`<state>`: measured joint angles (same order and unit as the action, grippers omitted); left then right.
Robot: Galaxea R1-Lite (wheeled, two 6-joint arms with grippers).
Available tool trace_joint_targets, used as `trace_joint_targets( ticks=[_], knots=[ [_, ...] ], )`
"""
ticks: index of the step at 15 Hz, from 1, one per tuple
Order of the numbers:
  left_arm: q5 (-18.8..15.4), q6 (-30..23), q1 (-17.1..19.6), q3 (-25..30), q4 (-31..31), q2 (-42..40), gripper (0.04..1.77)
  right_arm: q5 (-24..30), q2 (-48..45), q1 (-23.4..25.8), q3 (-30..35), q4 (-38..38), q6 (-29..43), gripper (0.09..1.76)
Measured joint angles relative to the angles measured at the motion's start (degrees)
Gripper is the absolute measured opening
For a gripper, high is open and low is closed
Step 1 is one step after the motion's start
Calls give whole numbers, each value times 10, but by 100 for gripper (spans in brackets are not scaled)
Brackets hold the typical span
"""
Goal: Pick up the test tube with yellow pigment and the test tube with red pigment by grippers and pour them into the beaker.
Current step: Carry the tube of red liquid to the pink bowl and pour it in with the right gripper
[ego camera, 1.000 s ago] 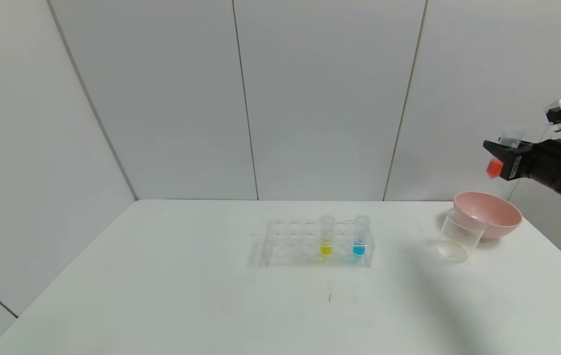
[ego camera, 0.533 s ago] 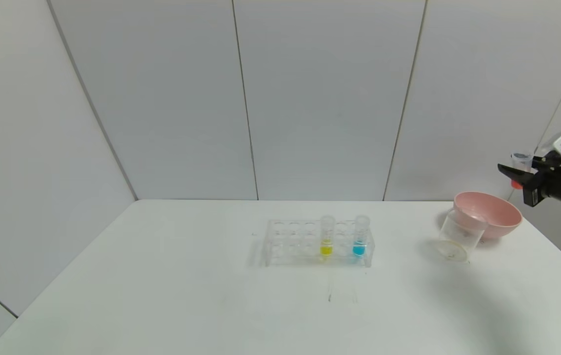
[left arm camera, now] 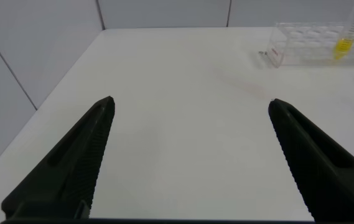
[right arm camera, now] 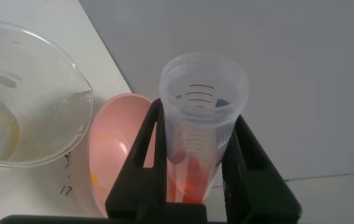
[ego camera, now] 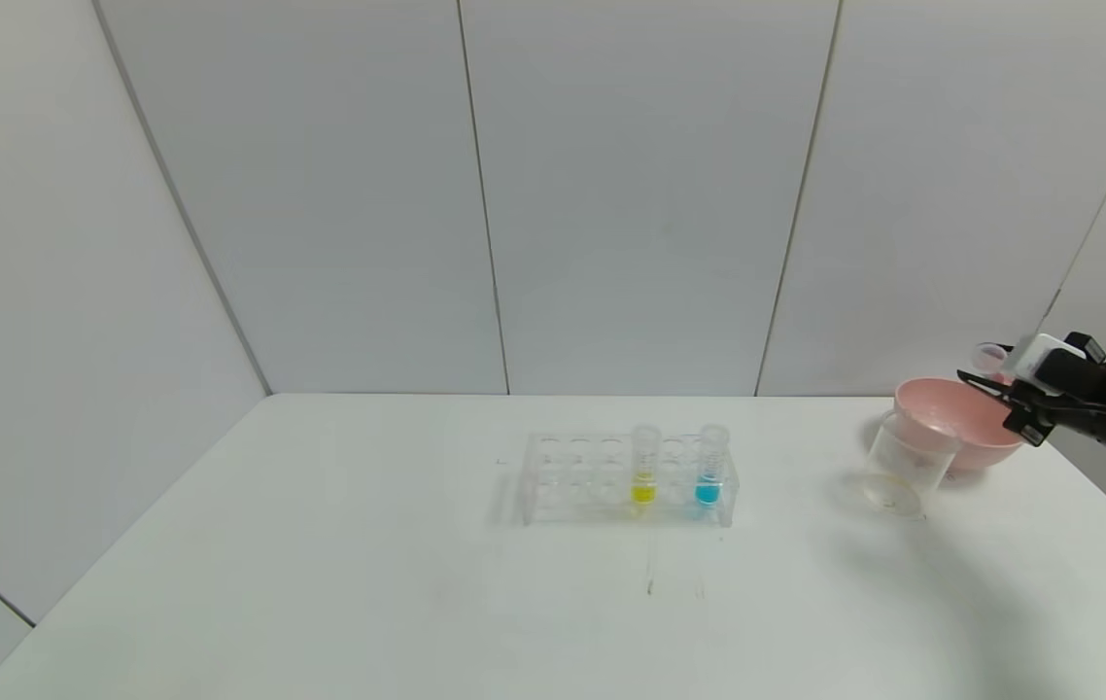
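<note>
The test tube with yellow pigment [ego camera: 643, 467] stands upright in a clear rack [ego camera: 572, 476] at mid-table; it also shows in the left wrist view [left arm camera: 344, 37]. My right gripper [ego camera: 983, 375] is shut on the test tube with red pigment [ego camera: 990, 356], holding it tilted over the pink bowl's far right side. In the right wrist view the tube [right arm camera: 203, 118] sits between the fingers [right arm camera: 145, 143], with red liquid at its bottom. The beaker [ego camera: 903, 467] stands in front of the bowl, left of the gripper, and shows in the right wrist view [right arm camera: 21, 99]. My left gripper [left arm camera: 190, 102] is open over bare table.
A pink bowl [ego camera: 947, 403] stands at the table's right, touching the beaker from behind; the right wrist view shows it too [right arm camera: 111, 155]. A blue-liquid tube [ego camera: 709, 467] stands in the rack right of the yellow one. The table's right edge is near the bowl.
My right gripper has come down with the red tube, from high above the bowl to just over its rim, and the tube has tipped over. Nothing else moved.
</note>
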<state>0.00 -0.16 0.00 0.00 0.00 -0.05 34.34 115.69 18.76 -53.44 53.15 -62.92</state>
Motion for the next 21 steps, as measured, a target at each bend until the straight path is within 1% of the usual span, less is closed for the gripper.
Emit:
trace_joint_targets(
  ticks=[2, 6, 11, 13, 18, 21],
  knots=[
    [0, 0, 0, 0, 0, 0, 176, -1, 3, 2, 1, 0, -52, 56],
    [0, 0, 0, 0, 0, 0, 176, -23, 3, 7, 4, 5, -171, 56],
    [0, 0, 0, 0, 0, 0, 176, -23, 3, -6, 9, 44, -204, 56],
    [0, 0, 0, 0, 0, 0, 176, -24, 3, -8, 13, 53, -231, 56],
    [0, 0, 0, 0, 0, 0, 176, -45, 2, -11, 16, 64, -297, 56],
    [0, 0, 0, 0, 0, 0, 176, -46, 3, -18, 21, 71, -306, 56]
  ],
)
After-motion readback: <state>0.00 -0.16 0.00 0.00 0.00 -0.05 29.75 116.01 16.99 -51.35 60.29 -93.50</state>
